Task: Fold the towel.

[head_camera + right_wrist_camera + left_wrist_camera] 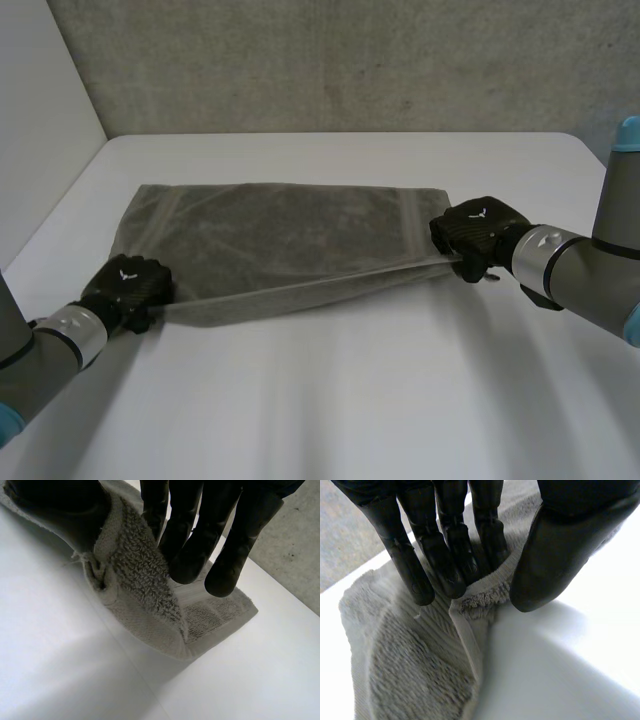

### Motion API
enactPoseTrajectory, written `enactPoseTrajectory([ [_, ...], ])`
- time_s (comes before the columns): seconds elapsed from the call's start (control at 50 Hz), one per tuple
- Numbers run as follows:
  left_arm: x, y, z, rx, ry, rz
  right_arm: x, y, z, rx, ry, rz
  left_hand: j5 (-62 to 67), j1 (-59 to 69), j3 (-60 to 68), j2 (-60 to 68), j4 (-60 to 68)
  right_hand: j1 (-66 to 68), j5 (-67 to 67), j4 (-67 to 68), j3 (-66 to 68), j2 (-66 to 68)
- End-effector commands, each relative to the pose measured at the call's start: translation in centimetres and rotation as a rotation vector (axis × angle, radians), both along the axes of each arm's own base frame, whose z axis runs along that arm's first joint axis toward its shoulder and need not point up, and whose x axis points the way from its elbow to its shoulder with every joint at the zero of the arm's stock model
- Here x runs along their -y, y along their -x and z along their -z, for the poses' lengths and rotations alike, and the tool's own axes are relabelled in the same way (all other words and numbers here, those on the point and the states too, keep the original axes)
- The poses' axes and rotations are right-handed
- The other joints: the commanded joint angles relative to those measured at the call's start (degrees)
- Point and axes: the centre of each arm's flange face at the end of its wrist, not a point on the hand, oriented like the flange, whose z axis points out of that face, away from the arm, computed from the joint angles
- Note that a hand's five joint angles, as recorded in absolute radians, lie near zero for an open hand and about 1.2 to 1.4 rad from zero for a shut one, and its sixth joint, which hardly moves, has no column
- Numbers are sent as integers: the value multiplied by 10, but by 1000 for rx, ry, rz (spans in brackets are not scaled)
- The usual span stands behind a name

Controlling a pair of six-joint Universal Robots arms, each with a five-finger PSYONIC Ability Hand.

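Observation:
A grey towel (pixel 280 235) lies spread across the middle of the white table (pixel 350 410). Its near edge is raised and stretched taut between my two hands. My left hand (pixel 128 285) is at the near left corner; in the left wrist view its fingers (pixel 445 560) and thumb pinch the hem of the towel (pixel 410 670). My right hand (pixel 478 228) is at the near right corner. In the right wrist view that hand (pixel 200 530) pinches a lifted flap of the towel (pixel 145 580) between thumb and fingers, while the layer beneath lies flat.
A grey concrete wall (pixel 330 60) stands behind the table's far edge, and a pale panel (pixel 40 120) runs along the table's left side. Bare white tabletop stretches from the towel to the near edge.

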Motion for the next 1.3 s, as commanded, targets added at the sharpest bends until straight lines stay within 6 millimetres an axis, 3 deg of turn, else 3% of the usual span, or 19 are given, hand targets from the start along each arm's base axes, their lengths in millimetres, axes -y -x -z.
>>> enactPoseTrajectory([
  [0.02, 3, -2, 5, 0, -10, -9, 1, 1, -1, 3, 4, 1, -18, -17, -24, -19, -20, 49, 36, 34, 35, 34],
  [0.38, 15, -12, -3, 4, 73, -46, 0, 0, 2, 0, -2, 1, -16, -15, -23, -18, -19, 49, 36, 34, 35, 34],
  [0.7, 17, -17, 4, 5, 48, -65, 2, 1, 3, -3, 0, 5, -6, -5, -13, -8, -9, 49, 36, 34, 35, 34],
  [0.78, 18, -18, 3, 6, 48, -67, 3, 2, 2, -1, 2, 6, 93, 94, 87, 92, 91, 49, 36, 34, 35, 34],
  [0.8, 19, -18, 1, 6, 56, -67, 3, 2, 2, -2, 3, 8, 231, 232, 225, 230, 229, 49, 36, 34, 35, 34],
  [0.84, 19, -18, -2, 6, 62, -65, 3, 2, 1, -1, 4, 9, 232, 234, 226, 231, 230, 49, 36, 34, 35, 34],
  [1.0, 22, -21, -33, 7, 158, -77, 6, 7, -9, 5, 24, 25, 232, 234, 226, 231, 230, 49, 36, 34, 35, 34],
  [1.06, 19, -22, -49, 4, 199, -80, 4, 9, -22, 16, 56, 33, 232, 234, 226, 231, 230, 49, 36, 34, 35, 34],
  [1.1, 16, -22, -58, 3, 220, -80, -2, 14, -39, 23, 82, 42, 232, 234, 226, 231, 230, 49, 36, 34, 35, 34],
  [1.14, 7, -23, -81, 2, 274, -83, -4, 19, -46, 23, 87, 53, 232, 234, 226, 231, 230, 49, 36, 34, 35, 34],
  [1.3, -16, -30, -120, 6, 388, -92, -34, 32, -65, 9, 74, 43, 232, 234, 226, 231, 230, 49, 36, 34, 35, 34],
])
